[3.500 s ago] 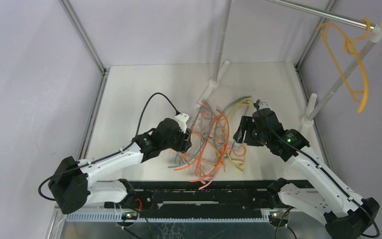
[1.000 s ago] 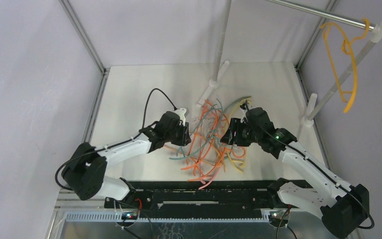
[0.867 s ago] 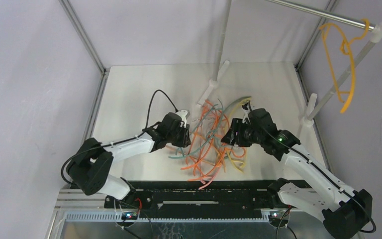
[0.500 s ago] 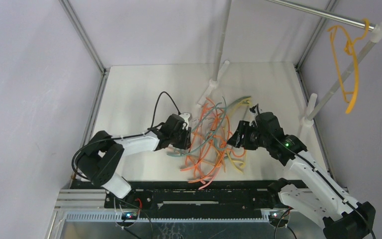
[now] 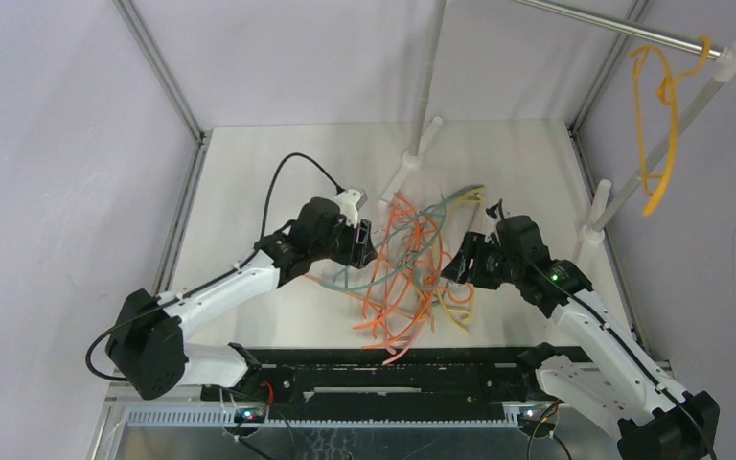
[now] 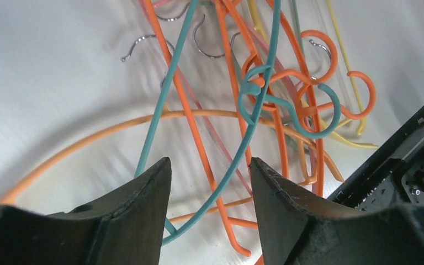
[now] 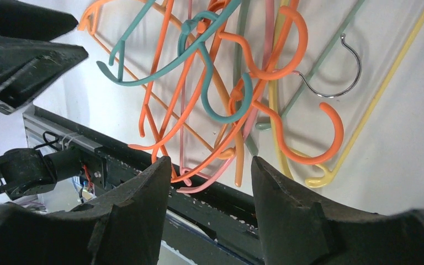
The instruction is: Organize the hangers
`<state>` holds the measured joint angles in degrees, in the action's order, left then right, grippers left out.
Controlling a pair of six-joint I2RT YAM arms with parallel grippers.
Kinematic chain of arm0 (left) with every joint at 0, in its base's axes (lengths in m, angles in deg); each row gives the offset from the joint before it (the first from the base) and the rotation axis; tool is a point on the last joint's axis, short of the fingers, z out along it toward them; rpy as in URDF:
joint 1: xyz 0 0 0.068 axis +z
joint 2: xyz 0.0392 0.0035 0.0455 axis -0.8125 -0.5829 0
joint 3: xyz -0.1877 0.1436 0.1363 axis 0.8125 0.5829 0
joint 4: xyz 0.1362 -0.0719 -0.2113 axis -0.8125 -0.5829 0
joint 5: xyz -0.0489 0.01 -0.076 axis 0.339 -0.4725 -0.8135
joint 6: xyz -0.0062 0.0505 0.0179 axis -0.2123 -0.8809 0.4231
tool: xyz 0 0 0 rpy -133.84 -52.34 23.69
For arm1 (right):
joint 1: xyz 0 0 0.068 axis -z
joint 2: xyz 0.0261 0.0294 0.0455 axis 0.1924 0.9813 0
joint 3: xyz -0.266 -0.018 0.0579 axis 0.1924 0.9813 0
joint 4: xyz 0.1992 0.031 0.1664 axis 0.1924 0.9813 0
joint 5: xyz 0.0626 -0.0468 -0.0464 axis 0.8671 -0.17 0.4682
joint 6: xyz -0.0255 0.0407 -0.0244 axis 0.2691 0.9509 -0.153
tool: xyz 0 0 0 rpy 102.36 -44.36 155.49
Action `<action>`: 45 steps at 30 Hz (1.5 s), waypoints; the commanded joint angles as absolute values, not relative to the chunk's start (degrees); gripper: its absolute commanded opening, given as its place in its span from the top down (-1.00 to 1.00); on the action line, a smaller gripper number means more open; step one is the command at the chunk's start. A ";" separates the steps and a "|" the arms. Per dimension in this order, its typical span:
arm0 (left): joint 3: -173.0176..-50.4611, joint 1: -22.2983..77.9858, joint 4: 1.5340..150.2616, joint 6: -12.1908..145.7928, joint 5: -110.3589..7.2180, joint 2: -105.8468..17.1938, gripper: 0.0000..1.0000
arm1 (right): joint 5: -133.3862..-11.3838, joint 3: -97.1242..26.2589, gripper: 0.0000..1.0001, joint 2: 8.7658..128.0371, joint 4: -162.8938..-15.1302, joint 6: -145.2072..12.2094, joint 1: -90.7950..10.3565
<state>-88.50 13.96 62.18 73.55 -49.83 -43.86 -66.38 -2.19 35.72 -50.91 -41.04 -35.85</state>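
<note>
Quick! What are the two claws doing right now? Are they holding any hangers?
Left claw: open; a teal hanger passes through the gap but is not gripped.
Right claw: open, holding nothing.

Orange, teal, yellow, pink hangers (image 5: 395,287), white table (image 5: 498,153)
</note>
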 commanded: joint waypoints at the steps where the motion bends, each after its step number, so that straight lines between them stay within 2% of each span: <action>1: -92.37 14.03 57.57 67.48 -48.57 -45.04 -0.19 | -65.26 -1.80 -0.26 35.72 -53.83 -41.81 -35.54; 24: -90.45 18.83 59.73 61.88 -50.05 -61.98 -0.05 | -64.32 1.35 -0.26 22.61 -45.50 -42.21 -26.67; 25: -90.32 18.83 59.80 61.91 -50.55 -62.31 0.01 | -64.21 1.33 -0.26 22.41 -45.35 -42.21 -26.43; 26: -90.24 18.84 59.74 62.01 -51.17 -62.49 0.14 | -64.06 1.35 -0.26 22.34 -45.29 -42.20 -26.25; 29: -90.55 18.76 58.60 62.30 -53.08 -61.92 0.95 | -64.03 1.31 -0.26 22.43 -45.06 -42.20 -25.97; 31: -90.83 18.75 57.60 62.62 -54.78 -60.10 1.00 | -64.03 1.34 -0.25 22.60 -45.24 -42.07 -25.95; 38: -94.27 18.81 51.21 65.21 -59.05 -51.71 0.99 | -63.11 1.44 -0.22 24.38 -47.53 -41.51 -26.05; 45: -99.22 18.81 50.96 72.50 -62.55 -43.97 1.00 | -62.80 1.19 -0.19 25.37 -49.36 -40.13 -28.02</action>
